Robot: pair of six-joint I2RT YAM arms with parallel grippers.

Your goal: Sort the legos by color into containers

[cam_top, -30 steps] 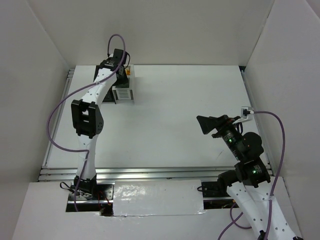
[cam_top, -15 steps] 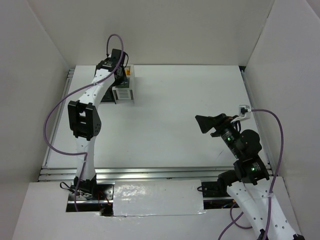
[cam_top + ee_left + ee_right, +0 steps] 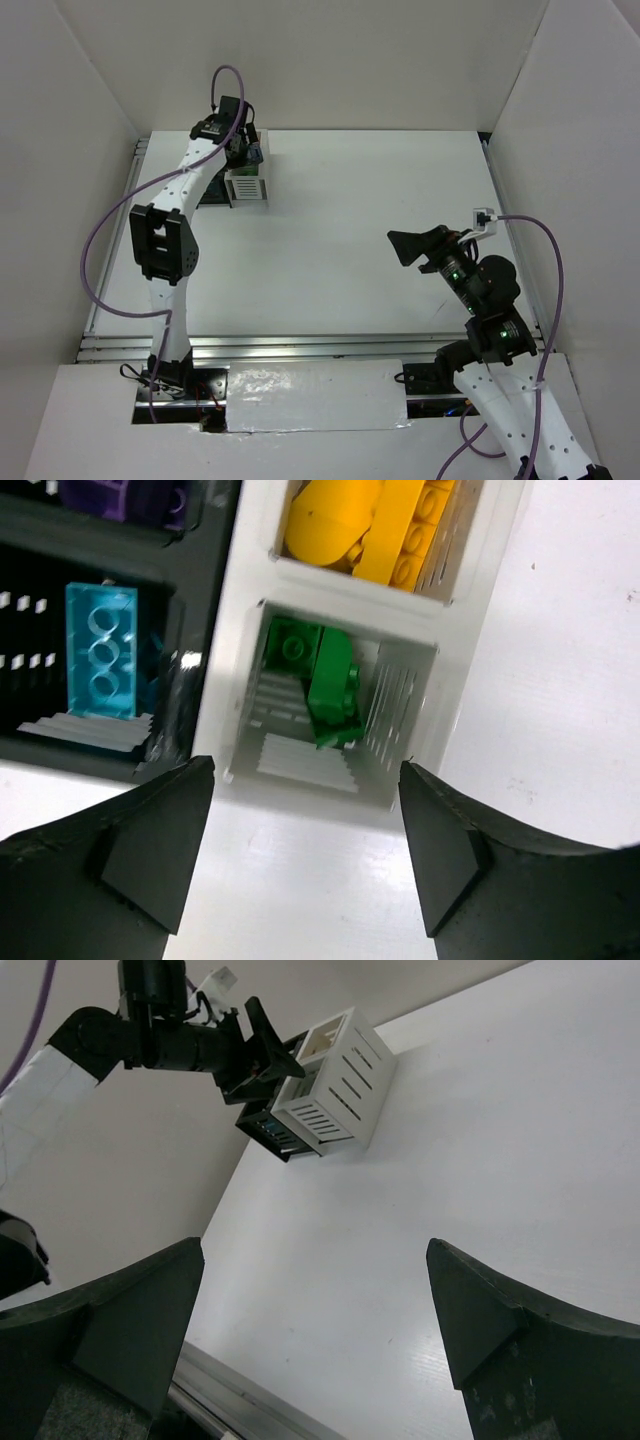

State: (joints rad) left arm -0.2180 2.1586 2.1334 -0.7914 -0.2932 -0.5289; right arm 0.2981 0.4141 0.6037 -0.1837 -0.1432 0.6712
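Left arm reaches to the far left part of the table (image 3: pixel 380 190), its wrist over the containers. Left gripper (image 3: pixel 302 775) hangs above the near edge of the white container (image 3: pixel 360 595); jaws wide apart, nothing between the fingers (image 3: pixel 150 840). Wrist view looks straight down into the cells. White container shows two cells: the farther one holds yellow legos (image 3: pixel 370 520) piled together, one rounded piece on top; the nearer one holds green legos (image 3: pixel 325 680), one lying tilted across another. Black container (image 3: pixel 195 610) is joined flush to the white one's left side. It holds a teal lego (image 3: pixel 102 650), lying flat with its hollow underside up, in the nearer cell, and purple legos (image 3: pixel 110 495) at the frame's top edge, only partly seen. Right arm sits well apart on the right side of the table, folded back toward its base. Right gripper (image 3: pixel 315 1260) is raised off the surface and aimed across the table toward the containers; jaws spread wide, empty, bare tabletop between the fingers (image 3: pixel 120 1310). From the right wrist the white container's slatted side faces the camera, the black one behind it, the left arm's gripper just above both. No loose legos seen on the tabletop in any view
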